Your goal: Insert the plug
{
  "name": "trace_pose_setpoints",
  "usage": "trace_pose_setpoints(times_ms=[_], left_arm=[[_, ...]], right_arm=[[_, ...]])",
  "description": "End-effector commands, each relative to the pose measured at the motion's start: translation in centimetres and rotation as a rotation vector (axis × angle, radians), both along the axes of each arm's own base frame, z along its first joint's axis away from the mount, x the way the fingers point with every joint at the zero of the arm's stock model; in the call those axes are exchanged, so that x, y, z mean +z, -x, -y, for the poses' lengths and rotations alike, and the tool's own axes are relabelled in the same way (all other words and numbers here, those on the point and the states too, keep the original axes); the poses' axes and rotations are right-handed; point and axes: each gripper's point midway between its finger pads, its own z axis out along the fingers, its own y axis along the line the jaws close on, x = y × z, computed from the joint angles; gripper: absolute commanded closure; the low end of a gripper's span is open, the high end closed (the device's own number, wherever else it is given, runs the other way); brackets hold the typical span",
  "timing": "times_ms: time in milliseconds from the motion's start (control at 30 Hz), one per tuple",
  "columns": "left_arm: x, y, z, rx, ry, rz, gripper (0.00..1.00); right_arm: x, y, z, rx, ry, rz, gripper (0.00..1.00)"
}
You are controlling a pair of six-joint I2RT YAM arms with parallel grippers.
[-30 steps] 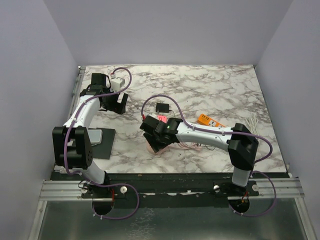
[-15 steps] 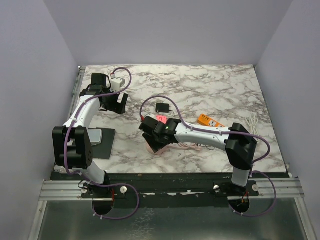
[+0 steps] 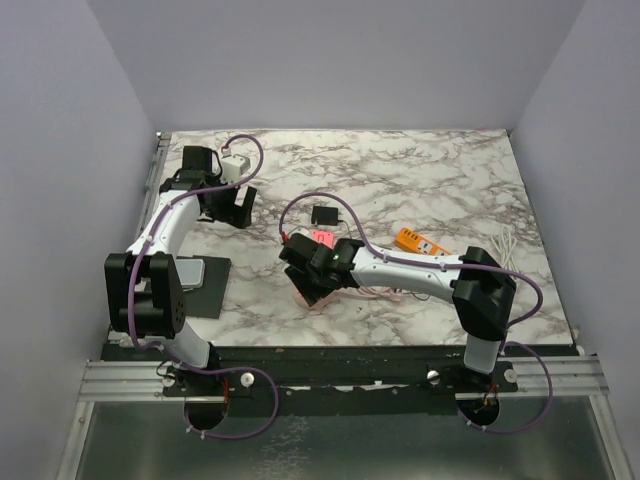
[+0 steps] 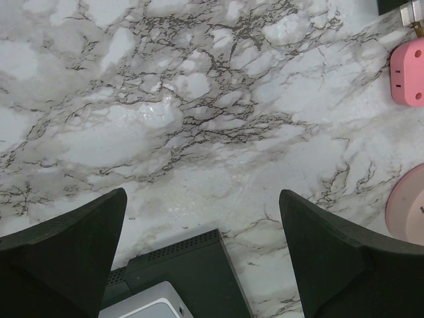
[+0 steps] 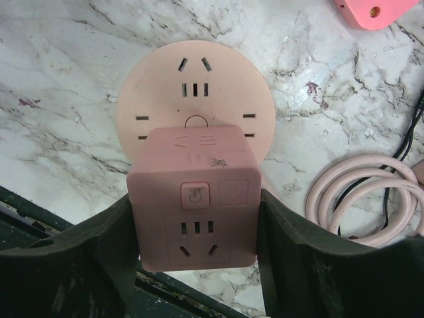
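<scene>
My right gripper (image 5: 197,225) is shut on a pink cube socket adapter (image 5: 195,192) with a power button on its face. It holds the cube just over the near part of a round pink socket disc (image 5: 195,79) lying flat on the marble. In the top view the right gripper (image 3: 305,272) hides the cube, and the disc's edge (image 3: 304,298) shows beneath it. My left gripper (image 4: 202,199) is open and empty above the marble, at the back left in the top view (image 3: 232,207).
A second pink plug piece (image 5: 374,12) and a coiled pink cable (image 5: 361,199) lie right of the disc. A black adapter (image 3: 325,214), an orange block (image 3: 420,241) and a white cable (image 3: 505,240) lie further back. A black box (image 4: 185,271) sits below the left gripper.
My right gripper has barely moved with the pink cube in it. The left arm has not moved.
</scene>
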Motion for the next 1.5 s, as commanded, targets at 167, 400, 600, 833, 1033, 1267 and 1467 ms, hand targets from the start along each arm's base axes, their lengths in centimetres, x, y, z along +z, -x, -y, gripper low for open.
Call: trace_pose_setpoints(times_ms=[167,400,600,833,1033,1267,1467], left_arm=[[1.6,-0.6,0.6,-0.014,0.034,0.015,0.01],[1.9,-0.6,0.8,-0.021,0.044,0.007,0.01],[3.1,-1.2,0.6,-0.023,0.031,0.010,0.01],[4.5,-1.2,0.5,-0.025,0.025,0.025,0.01],[4.3,-1.0,2.0,-0.052,0.060,0.002,0.01],[5.0,-1.6,5.1,-0.130,0.041,-0.013,0.01],[5.0,-2.4,9.8,-0.247,-0.016,-0.039,0.01]], right_arm=[[-9.3,6.6,5.0,0.052,0.208,-0.311,0.99],[-6.8,4.9,2.2,0.054,0.117,-0.247,0.65],[-3.8,2.3,-3.6,0.056,-0.007,-0.191,0.42],[-0.6,0.5,-5.3,0.015,-0.058,-0.119,0.01],[4.5,-0.7,-2.5,-0.070,-0.140,-0.049,0.00],[8.5,-2.4,4.6,-0.251,-0.206,-0.002,0.00],[8.3,-6.8,18.1,-0.675,-0.181,0.059,0.00]])
